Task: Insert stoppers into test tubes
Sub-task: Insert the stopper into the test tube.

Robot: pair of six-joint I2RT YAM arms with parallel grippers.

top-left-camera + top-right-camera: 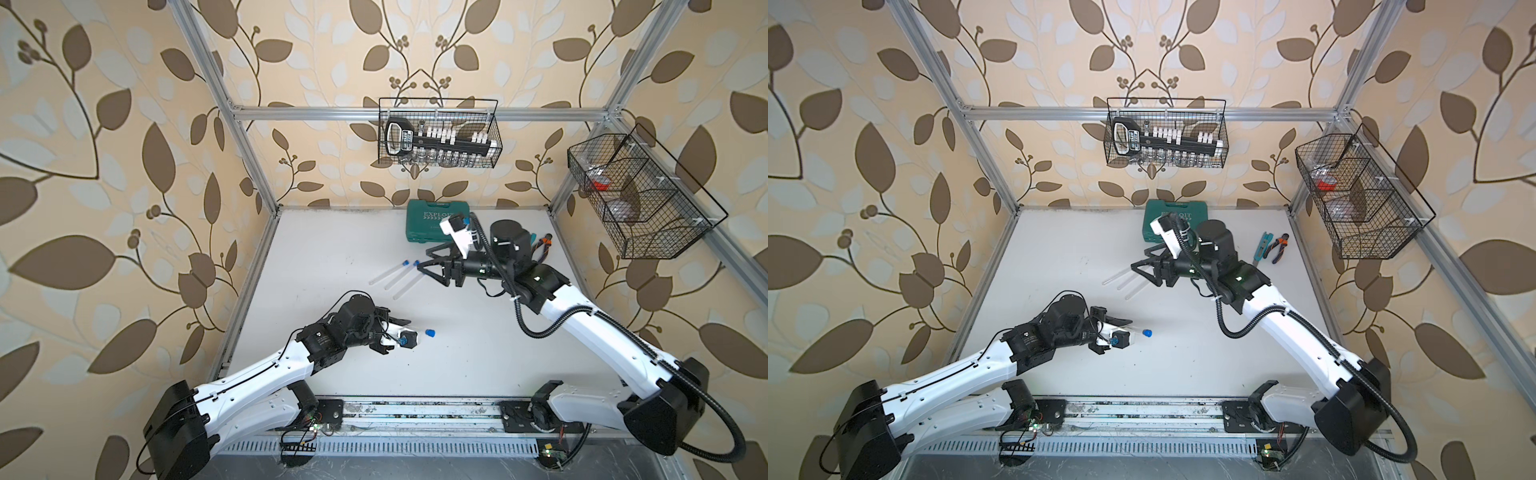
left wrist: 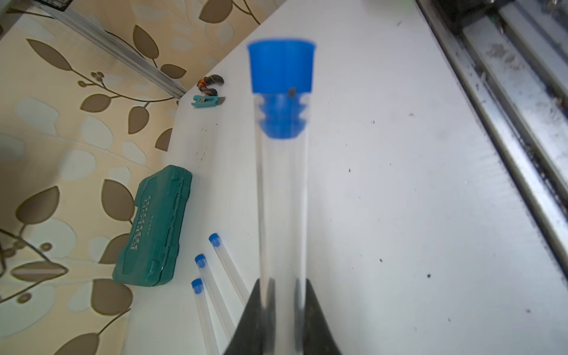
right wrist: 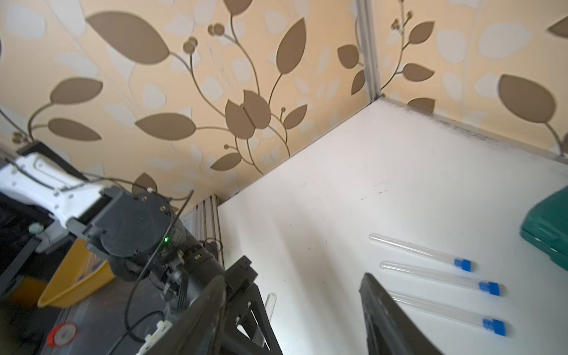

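Observation:
My left gripper (image 2: 282, 285) is shut on a clear test tube (image 2: 282, 199) with a blue stopper (image 2: 281, 67) seated in its open end. In both top views this stopper (image 1: 430, 332) (image 1: 1147, 332) sticks out past the left gripper (image 1: 397, 332) over the front middle of the table. Three more test tubes (image 3: 421, 252) (image 3: 430, 278) (image 3: 445, 313) lie side by side on the table, each with a blue stopper (image 3: 462, 264) (image 3: 490, 288) (image 3: 495, 326) in it. My right gripper (image 1: 423, 261) (image 3: 292, 307) is open and empty, high above the table.
A green tool case (image 1: 438, 220) lies at the back of the white table (image 1: 332, 249). Pliers (image 1: 1281, 247) and a small teal tool (image 1: 1262, 243) lie at the back right. Wire baskets (image 1: 440, 133) (image 1: 640, 195) hang on the frame above.

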